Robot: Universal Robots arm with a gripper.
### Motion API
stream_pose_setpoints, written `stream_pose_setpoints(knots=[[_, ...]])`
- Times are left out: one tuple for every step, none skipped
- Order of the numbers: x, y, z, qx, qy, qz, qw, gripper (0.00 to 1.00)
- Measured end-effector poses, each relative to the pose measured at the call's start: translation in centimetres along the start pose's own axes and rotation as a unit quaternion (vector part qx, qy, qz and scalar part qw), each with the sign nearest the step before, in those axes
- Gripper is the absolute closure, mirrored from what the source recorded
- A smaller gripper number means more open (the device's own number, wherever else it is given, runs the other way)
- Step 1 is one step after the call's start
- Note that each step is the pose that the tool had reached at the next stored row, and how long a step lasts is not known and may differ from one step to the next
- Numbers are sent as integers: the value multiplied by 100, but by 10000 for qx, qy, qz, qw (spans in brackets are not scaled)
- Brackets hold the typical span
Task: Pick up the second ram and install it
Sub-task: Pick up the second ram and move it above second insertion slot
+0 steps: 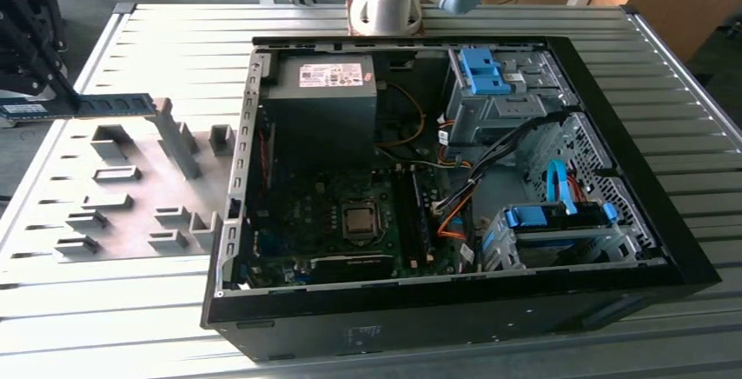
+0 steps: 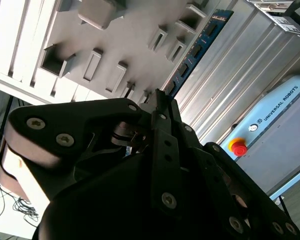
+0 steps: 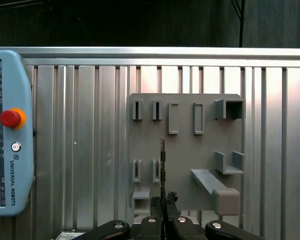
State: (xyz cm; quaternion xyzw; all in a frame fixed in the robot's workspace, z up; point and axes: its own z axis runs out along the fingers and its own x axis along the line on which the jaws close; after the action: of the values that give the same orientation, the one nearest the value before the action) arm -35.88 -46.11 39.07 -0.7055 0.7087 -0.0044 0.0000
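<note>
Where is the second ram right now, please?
At the exterior view's left, the second ram is pinched in the claw over the grey fixture plate, outside the open computer case.

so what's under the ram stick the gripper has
The grey fixture plate lies under the ram stick, which the gripper holds. The stick's gripped end is hidden in the gripper.

Grn-blue ram [image 1: 104, 104], grey fixture [image 1: 156, 189], blk case [image 1: 487, 305]
</note>
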Motion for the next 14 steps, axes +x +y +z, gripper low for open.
stream_pose_setpoints(knots=[[0, -8, 0, 0, 0, 0, 10000, 86], [0, -15, 0, 0, 0, 0, 10000, 86], [-1, -21, -1, -1, 0, 0, 10000, 86], [0, -27, 0, 0, 0, 0, 10000, 86], [0, -34, 0, 0, 0, 0, 10000, 86], [0, -42, 0, 0, 0, 0, 10000, 86], [0, -49, 0, 0, 0, 0, 10000, 86], [-1, -56, 1, 0, 0, 0, 10000, 86], [-1, -63, 0, 0, 0, 0, 10000, 86], [0, -69, 0, 0, 0, 0, 10000, 86], [-1, -75, 0, 0, 0, 0, 10000, 86], [-1, -82, 1, 0, 0, 0, 10000, 86], [-1, -89, 0, 0, 0, 0, 10000, 86], [-1, -96, 0, 0, 0, 0, 10000, 86]])
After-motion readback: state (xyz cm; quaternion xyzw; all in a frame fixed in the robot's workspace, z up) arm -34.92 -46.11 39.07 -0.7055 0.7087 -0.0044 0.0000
